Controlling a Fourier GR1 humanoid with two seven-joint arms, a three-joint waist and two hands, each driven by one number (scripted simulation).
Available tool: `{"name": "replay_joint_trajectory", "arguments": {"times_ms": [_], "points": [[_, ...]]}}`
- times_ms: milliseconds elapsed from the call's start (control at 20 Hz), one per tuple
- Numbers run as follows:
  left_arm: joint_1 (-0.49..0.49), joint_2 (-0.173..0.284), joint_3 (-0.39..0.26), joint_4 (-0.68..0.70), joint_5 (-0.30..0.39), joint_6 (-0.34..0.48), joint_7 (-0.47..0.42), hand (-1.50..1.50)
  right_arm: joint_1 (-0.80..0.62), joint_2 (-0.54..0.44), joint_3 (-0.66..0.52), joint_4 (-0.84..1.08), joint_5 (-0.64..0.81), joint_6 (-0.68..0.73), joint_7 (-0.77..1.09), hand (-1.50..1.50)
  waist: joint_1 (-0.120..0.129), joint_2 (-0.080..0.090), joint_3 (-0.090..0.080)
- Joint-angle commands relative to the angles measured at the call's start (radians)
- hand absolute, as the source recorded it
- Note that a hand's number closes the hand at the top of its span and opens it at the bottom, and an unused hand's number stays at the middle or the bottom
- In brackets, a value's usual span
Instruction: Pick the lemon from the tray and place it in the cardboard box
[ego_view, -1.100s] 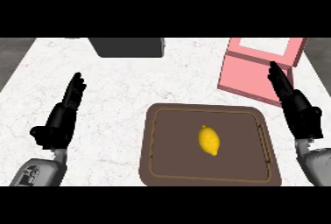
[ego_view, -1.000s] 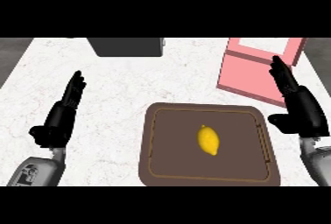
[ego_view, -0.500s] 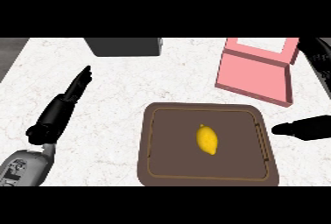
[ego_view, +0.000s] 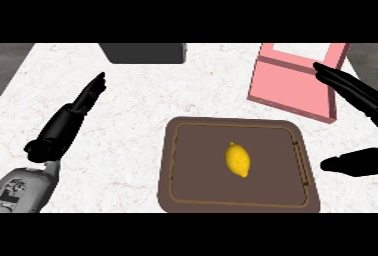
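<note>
Lemon (ego_view: 238, 159) untouched on tray (ego_view: 181, 195) — right hand (ego_view: 353, 90) swung wider, fingers straight, left hand (ego_view: 70, 117) open.

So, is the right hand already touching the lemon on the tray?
Apart. In the head view the lemon lies alone in the middle of the tray, and the right hand is beyond the tray's right rim, with bare tray floor between them.

- One lemon (ego_view: 238, 159), lying on the tray.
- One brown tray (ego_view: 181, 190).
- One pink box (ego_view: 291, 90).
- One dark grey block (ego_view: 142, 52) at the far edge.
- Two black hands: left (ego_view: 68, 119), right (ego_view: 354, 97).
</note>
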Motion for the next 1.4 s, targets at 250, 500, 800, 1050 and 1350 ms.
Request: {"name": "replay_joint_trajectory", "arguments": {"times_ms": [250, 500, 800, 1050, 1350], "points": [[0.005, -0.008, -0.006, -0.030, -0.013, -0.013, 0.027, 0.00, -0.080, -0.097, 0.243, -0.241, 0.238, 0.201, 0.351, -1.50, 0.011, -0.004, -0.003], [0.010, -0.042, -0.012, -0.018, -0.026, -0.005, 0.028, 0.00, -0.111, -0.048, 0.368, -0.401, 0.322, 0.314, 0.594, -1.50, 0.000, -0.005, -0.002], [-0.019, -0.033, 0.039, 0.056, -0.037, -0.036, -0.017, 0.00, -0.197, 0.143, 0.488, -0.408, 0.340, 0.490, 0.893, -1.50, -0.002, -0.001, -0.001], [0.013, -0.024, 0.066, -0.039, -0.028, -0.065, 0.050, 0.00, -0.198, 0.284, 0.503, -0.367, 0.351, 0.587, 1.021, -1.50, 0.002, -0.001, 0.000], [0.016, -0.067, 0.059, -0.090, -0.079, -0.059, 0.068, 0.00, -0.174, 0.383, 0.553, -0.255, 0.512, 0.559, 0.985, -1.50, 0.003, 0.000, 0.000]]}}
